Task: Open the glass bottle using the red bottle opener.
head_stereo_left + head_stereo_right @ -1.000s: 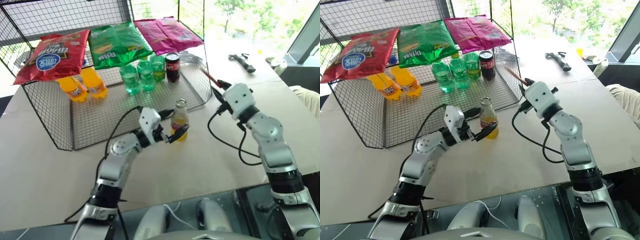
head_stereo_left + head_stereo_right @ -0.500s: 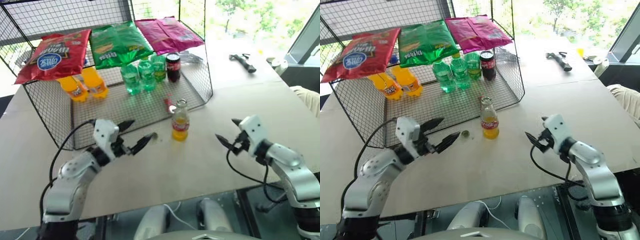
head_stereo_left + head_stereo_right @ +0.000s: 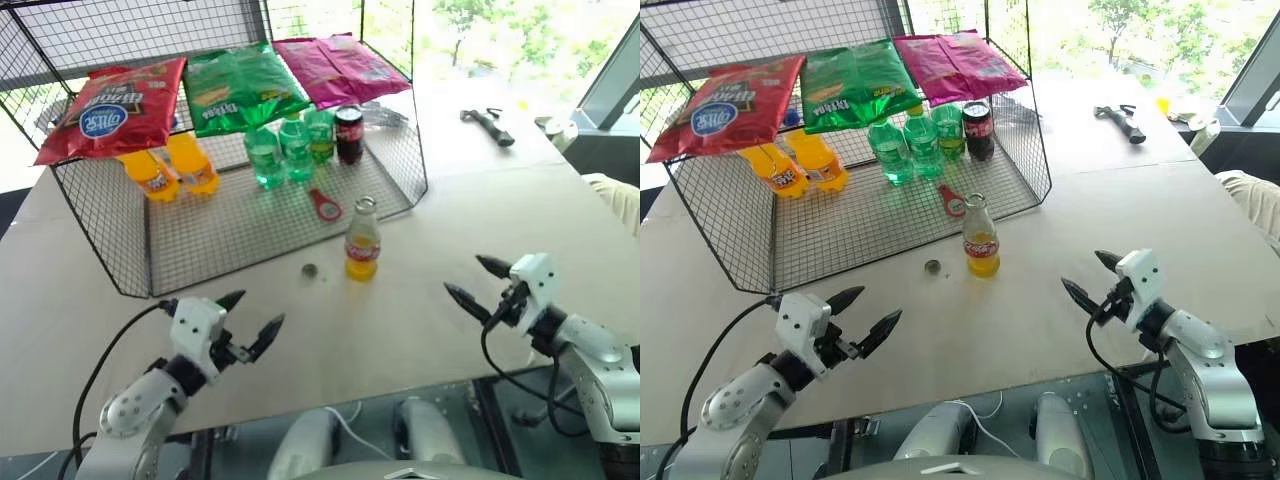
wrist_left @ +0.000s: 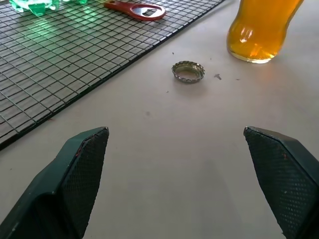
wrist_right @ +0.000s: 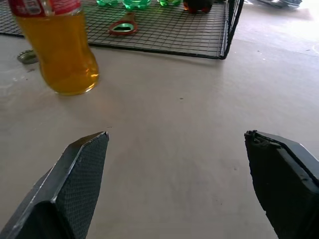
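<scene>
The glass bottle [image 3: 362, 240] of orange drink stands upright on the table just in front of the wire rack, its neck bare of a cap. Its metal cap [image 3: 310, 270] lies on the table to its left, also seen in the left wrist view as the cap [image 4: 188, 71]. The red bottle opener [image 3: 324, 204] lies flat on the rack's mesh floor behind the bottle. My left gripper [image 3: 251, 320] hangs open and empty near the table's front left. Over the front right, my right gripper [image 3: 478, 282] is open and empty too.
A wire rack [image 3: 90, 230] holds orange bottles [image 3: 165, 170], green bottles [image 3: 285, 150], a dark can [image 3: 348, 133] and snack bags on top. A black tool [image 3: 487, 126] lies at the far right of the table.
Both arms drew back toward the table's front edge, away from the bottle. The opener now lies flat on the rack floor and the cap rests on the table.
</scene>
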Available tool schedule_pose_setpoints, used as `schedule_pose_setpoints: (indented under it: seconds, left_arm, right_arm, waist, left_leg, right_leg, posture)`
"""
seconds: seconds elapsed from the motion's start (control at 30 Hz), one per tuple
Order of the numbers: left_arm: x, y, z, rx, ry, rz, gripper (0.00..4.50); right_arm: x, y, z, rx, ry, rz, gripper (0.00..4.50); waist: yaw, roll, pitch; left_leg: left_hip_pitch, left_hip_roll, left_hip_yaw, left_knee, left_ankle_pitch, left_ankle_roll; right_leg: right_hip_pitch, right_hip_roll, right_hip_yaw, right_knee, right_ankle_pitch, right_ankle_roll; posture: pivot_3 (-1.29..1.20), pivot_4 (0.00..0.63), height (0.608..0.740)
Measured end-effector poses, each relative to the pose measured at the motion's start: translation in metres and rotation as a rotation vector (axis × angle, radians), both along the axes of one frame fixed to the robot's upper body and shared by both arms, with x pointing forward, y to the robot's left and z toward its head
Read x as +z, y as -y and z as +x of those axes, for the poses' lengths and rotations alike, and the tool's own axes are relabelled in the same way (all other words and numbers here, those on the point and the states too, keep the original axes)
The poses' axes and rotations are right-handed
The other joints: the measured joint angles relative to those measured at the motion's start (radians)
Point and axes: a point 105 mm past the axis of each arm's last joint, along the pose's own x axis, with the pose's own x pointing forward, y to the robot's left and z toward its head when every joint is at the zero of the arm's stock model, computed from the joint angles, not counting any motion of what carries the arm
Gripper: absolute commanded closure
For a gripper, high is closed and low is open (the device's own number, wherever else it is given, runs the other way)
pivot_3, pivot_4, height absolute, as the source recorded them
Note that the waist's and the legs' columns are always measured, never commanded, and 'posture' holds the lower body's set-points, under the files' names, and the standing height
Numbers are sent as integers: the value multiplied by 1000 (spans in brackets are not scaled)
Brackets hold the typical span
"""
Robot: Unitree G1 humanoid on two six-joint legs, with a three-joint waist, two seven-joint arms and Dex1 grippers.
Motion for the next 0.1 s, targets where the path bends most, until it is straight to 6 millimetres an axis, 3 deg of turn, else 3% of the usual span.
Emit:
schedule_pose_setpoints:
  seconds: [0.1]
  left_arm:
    - [-6,-2,-6,18,-21,4,0]
  right_arm:
    - [-5,2,-2,17,-13,-2,88]
  waist:
    - [0,0,0]
  left_leg:
    - [0,0,0,0,0,0]
  right_leg:
    - [0,0,0,0,0,0]
  posture:
    - [0,150,740]
